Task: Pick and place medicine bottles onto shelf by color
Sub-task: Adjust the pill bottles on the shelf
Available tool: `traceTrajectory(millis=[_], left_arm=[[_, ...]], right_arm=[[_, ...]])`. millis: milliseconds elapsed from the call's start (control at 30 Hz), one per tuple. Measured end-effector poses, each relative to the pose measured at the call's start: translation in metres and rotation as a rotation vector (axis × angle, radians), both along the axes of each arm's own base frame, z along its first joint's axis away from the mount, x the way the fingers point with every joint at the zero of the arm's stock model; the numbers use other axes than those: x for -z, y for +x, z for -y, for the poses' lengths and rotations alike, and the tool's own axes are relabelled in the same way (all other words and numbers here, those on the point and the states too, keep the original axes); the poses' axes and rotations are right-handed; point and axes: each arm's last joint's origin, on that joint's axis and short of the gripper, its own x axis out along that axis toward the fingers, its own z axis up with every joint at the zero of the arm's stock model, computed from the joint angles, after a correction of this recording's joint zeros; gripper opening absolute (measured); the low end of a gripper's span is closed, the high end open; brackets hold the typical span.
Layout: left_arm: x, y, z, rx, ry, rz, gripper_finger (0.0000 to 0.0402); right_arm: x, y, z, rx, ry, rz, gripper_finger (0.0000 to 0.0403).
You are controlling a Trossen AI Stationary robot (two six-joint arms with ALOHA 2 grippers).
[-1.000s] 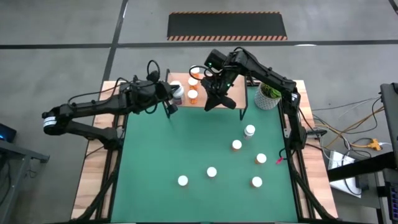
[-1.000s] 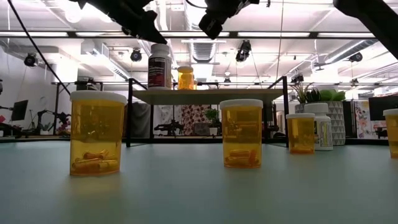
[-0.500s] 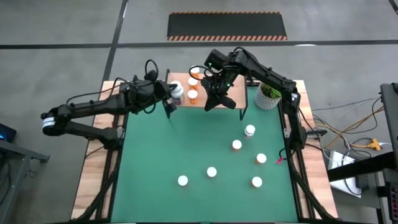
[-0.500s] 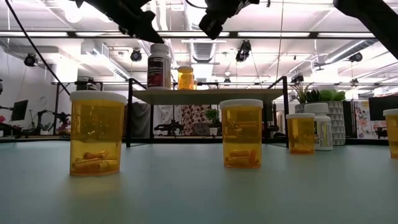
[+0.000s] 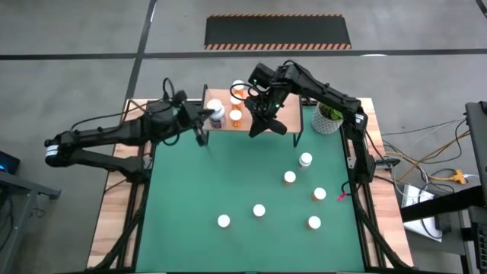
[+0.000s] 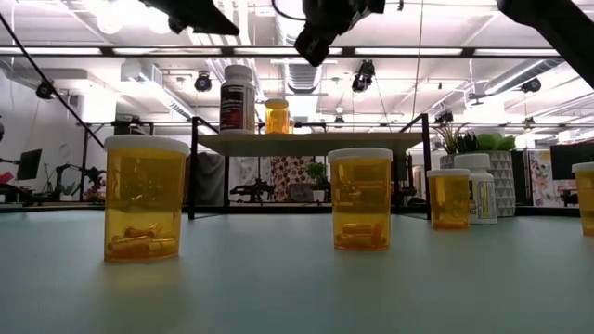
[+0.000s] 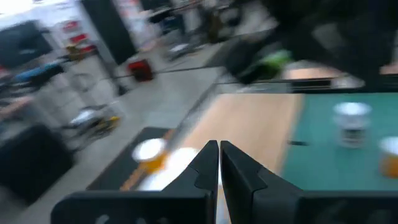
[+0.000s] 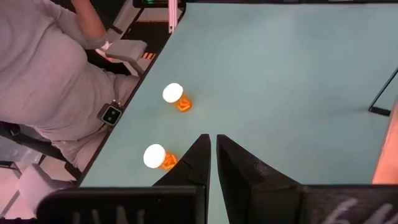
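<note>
The shelf (image 5: 259, 120) stands at the mat's far edge on thin black legs. On its board stand a dark-bodied bottle (image 5: 216, 114) and three orange bottles (image 5: 236, 116). Several white-capped bottles (image 5: 259, 210) stand upright on the green mat, among them a larger white one (image 5: 305, 160). My left gripper (image 5: 203, 116) is shut and empty, just left of the dark bottle. My right gripper (image 5: 255, 129) is shut and empty above the shelf's front edge. Both grippers show at the top of the low view, the left (image 6: 200, 14) and the right (image 6: 311, 42).
A white pot with a green plant (image 5: 329, 118) stands right of the shelf. In the low view, orange bottles (image 6: 146, 199) (image 6: 361, 199) stand close in front. A seated person (image 8: 56, 81) shows beyond the mat's near edge. Bare mat lies in the left half (image 5: 190, 183).
My left arm has drawn back toward the table's left edge and up, away from the dark bottle, which stays standing on the shelf. My right gripper has stayed in place above the shelf.
</note>
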Motion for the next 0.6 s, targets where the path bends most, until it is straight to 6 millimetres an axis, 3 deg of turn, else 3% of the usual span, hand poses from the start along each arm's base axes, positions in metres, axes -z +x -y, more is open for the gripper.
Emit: traceTrajectory(millis=[200, 300, 600], left_arm=[[0.018, -0.002, 0.025, 0.213, -0.017, 0.010, 0.0000], [0.026, -0.003, 0.032, 0.256, 0.007, 0.012, 0.0000], [0.044, -0.006, 0.037, 0.290, 0.004, 0.006, 0.0000]], right_arm=[[0.022, 0.010, 0.005, 0.021, -0.019, -0.004, 0.0018], [0.024, 0.016, 0.011, 0.123, -0.141, -0.024, 0.0018], [-0.006, 0.019, 0.033, 0.521, -0.676, -0.036, 0.0018]])
